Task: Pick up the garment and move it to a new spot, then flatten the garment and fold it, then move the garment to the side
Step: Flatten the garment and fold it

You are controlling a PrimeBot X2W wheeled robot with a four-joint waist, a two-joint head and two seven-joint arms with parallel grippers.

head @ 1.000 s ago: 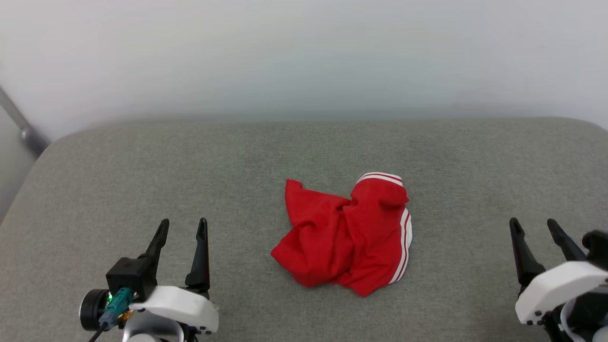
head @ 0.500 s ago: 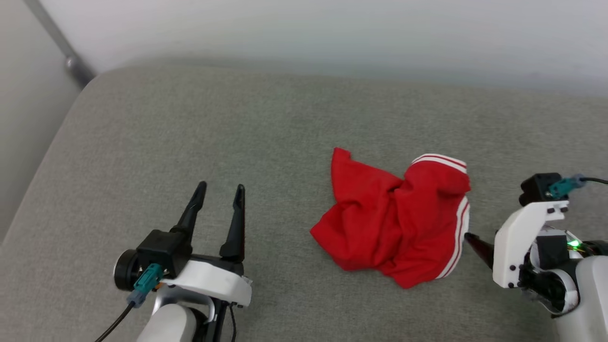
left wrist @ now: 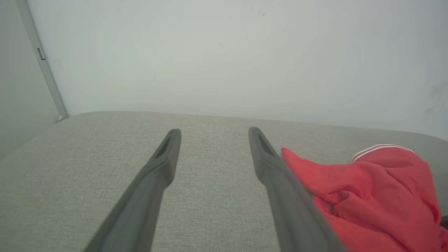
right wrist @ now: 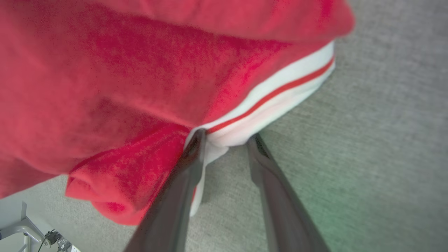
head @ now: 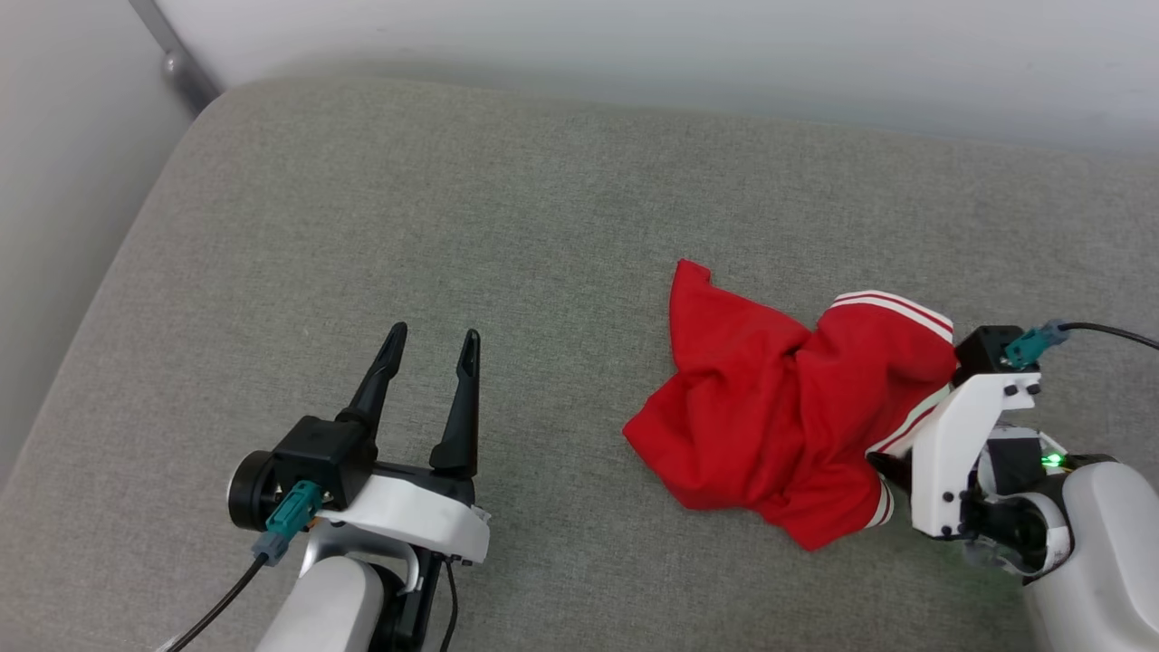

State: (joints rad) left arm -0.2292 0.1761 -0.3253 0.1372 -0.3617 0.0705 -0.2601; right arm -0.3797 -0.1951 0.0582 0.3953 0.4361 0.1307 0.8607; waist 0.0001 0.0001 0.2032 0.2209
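Roughly: the shirt (head: 779,426) lies crumpled right of centre on the grey padded surface (head: 453,199). It is red w/ a white-and-red striped hem on its right side, well apart from the far edge and the pale wall (head: 634,36) behind. There's plenty of bare room to the left of the shirt and beyond it. The surface's rounded far-left corner sits by a grey metal bar (head: 186,77). The left tool (head: 435,331) is at lower left over bare surface, fingers wide apart w/ nothing btwn them, and a clear gap of surface separates it from the shirt. Right tool (right wrist: 227,134): the head cam has its fingertips hidden behind the shirt's near-right edge, but its own wrist cam gives them. The fingers are a narrow gap apart, tips touching the striped hem, w/ a white fold sitting btwn them, not visibly clamped. That cam also catches the surface's edge at lower left, w/ a bit of metal frame (right wrist: 21,227) past it. The left wrist cam puts the shirt's red folds just beside its right finger.
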